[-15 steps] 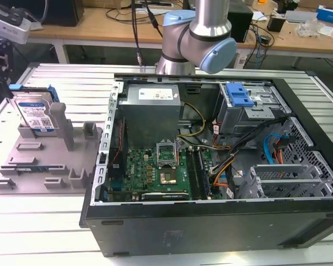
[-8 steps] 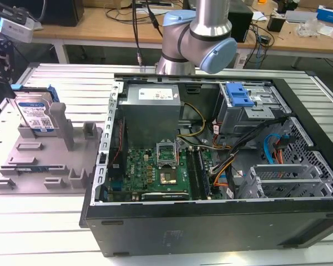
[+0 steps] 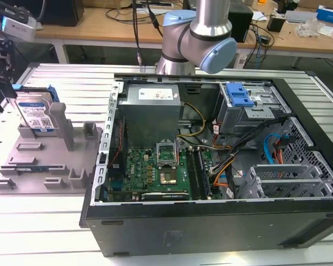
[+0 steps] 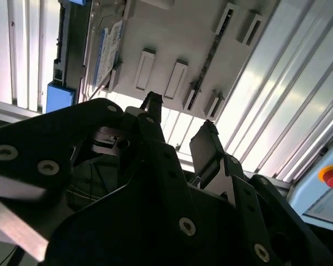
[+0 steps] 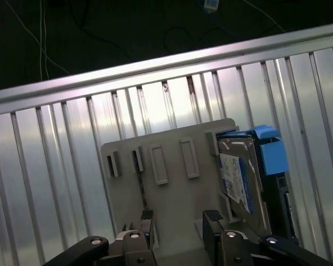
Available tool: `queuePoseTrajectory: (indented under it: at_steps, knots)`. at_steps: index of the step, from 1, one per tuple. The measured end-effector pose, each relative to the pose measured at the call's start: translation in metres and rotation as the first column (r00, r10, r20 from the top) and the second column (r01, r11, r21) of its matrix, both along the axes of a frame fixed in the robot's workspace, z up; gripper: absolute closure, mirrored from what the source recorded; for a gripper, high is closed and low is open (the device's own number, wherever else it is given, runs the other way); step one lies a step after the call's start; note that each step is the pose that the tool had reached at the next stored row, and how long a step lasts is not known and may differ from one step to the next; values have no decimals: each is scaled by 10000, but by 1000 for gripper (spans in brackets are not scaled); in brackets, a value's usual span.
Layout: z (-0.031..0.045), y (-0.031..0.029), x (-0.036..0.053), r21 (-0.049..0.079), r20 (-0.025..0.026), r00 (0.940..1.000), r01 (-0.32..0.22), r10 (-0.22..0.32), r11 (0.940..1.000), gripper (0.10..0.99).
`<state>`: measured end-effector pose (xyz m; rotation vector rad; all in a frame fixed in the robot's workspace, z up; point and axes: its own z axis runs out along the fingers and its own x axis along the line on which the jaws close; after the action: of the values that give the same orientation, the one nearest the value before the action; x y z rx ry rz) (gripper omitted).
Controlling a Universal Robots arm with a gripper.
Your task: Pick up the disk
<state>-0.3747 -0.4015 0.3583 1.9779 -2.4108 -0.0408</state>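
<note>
We take the step in hand to be the approach. The arm's black 2-fingered gripper [image 5: 179,217] hangs over the grey moulded plastic tray [image 5: 172,185], with the jaws spread apart and nothing between them. In both wrist views the gap between the fingertips [image 4: 151,102] frames bare tray and the ribbed metal table [image 3: 44,221], so the gripper has hold of nothing.

The disk [image 3: 36,113], a flat silver hard drive with a blue-and-white label and blue plastic side rails, stands on edge at the tray's far corner on the exterior view's left. It sits beside a tall grey post [image 3: 59,119]. In the first wrist view it lies off to 1 side of the gripper's line, near but apart from the fingers.

To do this well, we judge the gripper has to be centred over the disk's upper edge before closing. The 2 fingers should be turned to bear on its broad flat faces. The post and the tray's low blocks stand close by, so a skewed descent could knock the disk over or catch a finger on the plastic. The smooth metal faces may slip, so a square, even grip seems wise.

As for containers, the tray holds the disk among its upright blocks. The open black computer case [image 3: 211,224] on the exterior view's right holds a green motherboard [image 3: 155,169], a grey power supply box [image 3: 152,108], bundled cables and a blue plastic latch piece [image 3: 238,95] on a grey metal cage [image 3: 252,115].
</note>
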Motion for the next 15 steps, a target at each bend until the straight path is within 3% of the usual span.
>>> queuePoseTrajectory:
  at_steps: [6,7,8,9,11,13,15]
  knots:
    - [-1,131,-1,2,7,9995,-311,311,9995,604]
    - [0,188,-1,0,10,9995,-315,315,9995,604]
    - [-1,307,-1,-3,17,9995,-315,315,9995,604]
    - [0,378,-1,-10,16,9995,-314,314,9995,604]
    - [0,580,-1,-23,22,9995,-317,317,9995,604]
    - [-1,671,-1,-30,25,9994,-349,349,9994,604]
    - [0,719,-1,-35,27,9990,-448,448,9990,604]
